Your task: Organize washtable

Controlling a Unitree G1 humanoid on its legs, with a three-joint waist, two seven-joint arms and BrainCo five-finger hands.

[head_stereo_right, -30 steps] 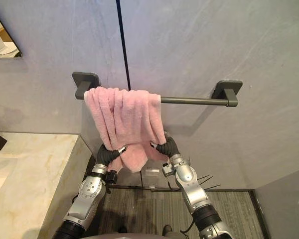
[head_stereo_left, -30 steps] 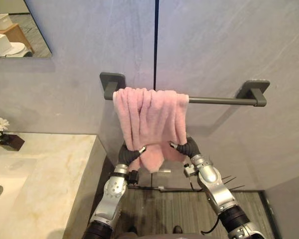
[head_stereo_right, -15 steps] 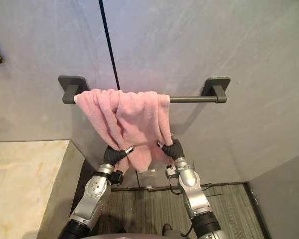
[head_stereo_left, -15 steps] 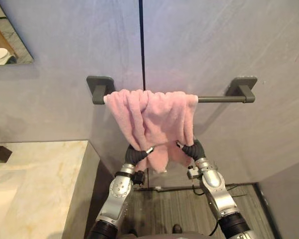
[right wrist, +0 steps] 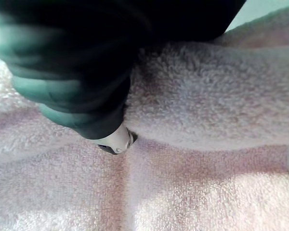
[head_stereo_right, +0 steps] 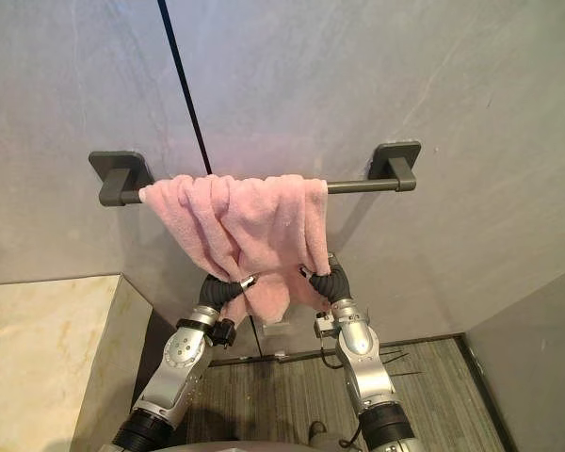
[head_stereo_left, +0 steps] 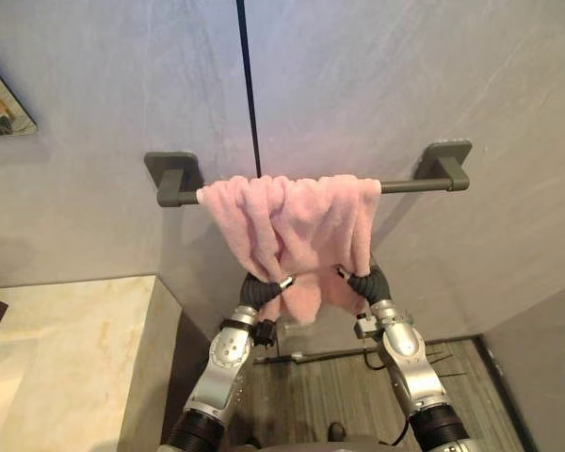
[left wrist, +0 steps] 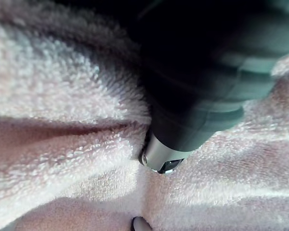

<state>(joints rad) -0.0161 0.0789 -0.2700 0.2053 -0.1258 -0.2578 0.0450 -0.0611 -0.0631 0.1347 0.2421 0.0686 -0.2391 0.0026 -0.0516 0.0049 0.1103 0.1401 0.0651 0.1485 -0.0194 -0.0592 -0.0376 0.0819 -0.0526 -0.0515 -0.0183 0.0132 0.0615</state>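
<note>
The pink towel (head_stereo_left: 297, 221) is hanging over the dark towel bar (head_stereo_left: 416, 185) on the grey wall (head_stereo_left: 405, 75), sitting toward the bar's left half and leaving the right stretch bare. It is bunching into deep folds, with its lower edge dropping to an uneven point rather than a straight hem. Both arms are reaching up to that lower edge: the left robot hand (head_stereo_left: 261, 290) is pressing into the cloth on the left and the right robot hand (head_stereo_left: 367, 284) is doing the same on the right, each half buried in terry pile. The wrist views are showing dark ribbed cover against towel, and each robot hand is gripping the fabric. The pale marble tabletop (head_stereo_left: 66, 348) is lying well apart, down to the left. Judging by this, the hanging step is looking mostly done, since the towel is already on its bar. What seems left is spreading the folds flat, levelling the hem, and then attending to the tabletop itself.
</note>
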